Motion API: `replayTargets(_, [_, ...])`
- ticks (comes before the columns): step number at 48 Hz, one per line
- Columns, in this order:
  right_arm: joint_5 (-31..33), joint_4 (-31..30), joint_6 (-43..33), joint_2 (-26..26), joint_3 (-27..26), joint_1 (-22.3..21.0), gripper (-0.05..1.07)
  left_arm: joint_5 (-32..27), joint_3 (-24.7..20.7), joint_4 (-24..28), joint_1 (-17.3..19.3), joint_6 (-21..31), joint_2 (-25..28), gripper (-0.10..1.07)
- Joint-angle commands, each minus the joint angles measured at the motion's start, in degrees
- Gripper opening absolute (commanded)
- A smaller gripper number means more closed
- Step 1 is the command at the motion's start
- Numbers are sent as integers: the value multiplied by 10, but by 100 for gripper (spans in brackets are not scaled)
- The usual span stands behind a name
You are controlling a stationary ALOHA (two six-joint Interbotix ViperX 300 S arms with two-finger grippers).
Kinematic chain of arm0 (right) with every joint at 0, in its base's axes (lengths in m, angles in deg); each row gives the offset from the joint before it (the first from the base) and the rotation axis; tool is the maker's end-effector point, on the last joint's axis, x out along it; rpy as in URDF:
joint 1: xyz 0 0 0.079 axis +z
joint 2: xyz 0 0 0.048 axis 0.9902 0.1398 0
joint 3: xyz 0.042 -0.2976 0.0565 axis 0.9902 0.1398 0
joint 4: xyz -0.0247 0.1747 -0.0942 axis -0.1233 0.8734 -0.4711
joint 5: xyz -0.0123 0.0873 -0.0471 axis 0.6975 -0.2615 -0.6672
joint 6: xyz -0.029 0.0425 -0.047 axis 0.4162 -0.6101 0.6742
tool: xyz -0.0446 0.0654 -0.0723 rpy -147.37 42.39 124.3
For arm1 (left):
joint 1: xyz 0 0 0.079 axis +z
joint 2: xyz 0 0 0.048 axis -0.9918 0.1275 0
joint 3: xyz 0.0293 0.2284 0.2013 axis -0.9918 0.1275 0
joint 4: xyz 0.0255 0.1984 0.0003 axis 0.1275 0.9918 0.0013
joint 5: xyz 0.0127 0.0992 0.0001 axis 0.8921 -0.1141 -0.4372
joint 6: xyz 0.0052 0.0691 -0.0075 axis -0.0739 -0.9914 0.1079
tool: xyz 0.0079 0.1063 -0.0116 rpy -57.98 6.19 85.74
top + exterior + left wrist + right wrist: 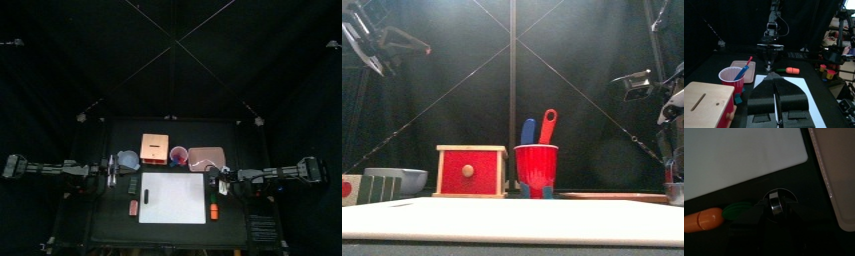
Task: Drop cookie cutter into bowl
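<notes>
Two utensils point(539, 131) in red cup point(536, 170), beside wooden box point(470, 170)

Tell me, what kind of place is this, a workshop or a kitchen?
Most likely a robot test pen, not a kitchen. Black curtains enclose a small black table with an arm at each side, and it holds toy-like props: a red cup with utensils and a wooden box.
</notes>
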Motion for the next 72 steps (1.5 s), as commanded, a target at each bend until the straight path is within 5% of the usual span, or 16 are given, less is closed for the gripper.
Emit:
replayTargets(1, [1, 2, -1, 0, -11, -4, 69, 5, -8, -1, 2, -1, 1, -4])
replayTargets(24, [1, 3, 0, 1, -13, -8, 68, 4, -5, -1, 2, -1, 0, -4])
replayTargets(45, [-11, 4, -1, 1, -21, -19, 48, 1, -5, -1, 2, -1, 0, -3])
replayTargets(60, [-53, 32, 0, 15, -92, -19, 48, -37, 6, -13, 2, 1, 0, -1])
replayTargets(72, [-105, 51, 2, 95, -192, -15, 48, -52, 22, -27, 2, 0, 0, 15])
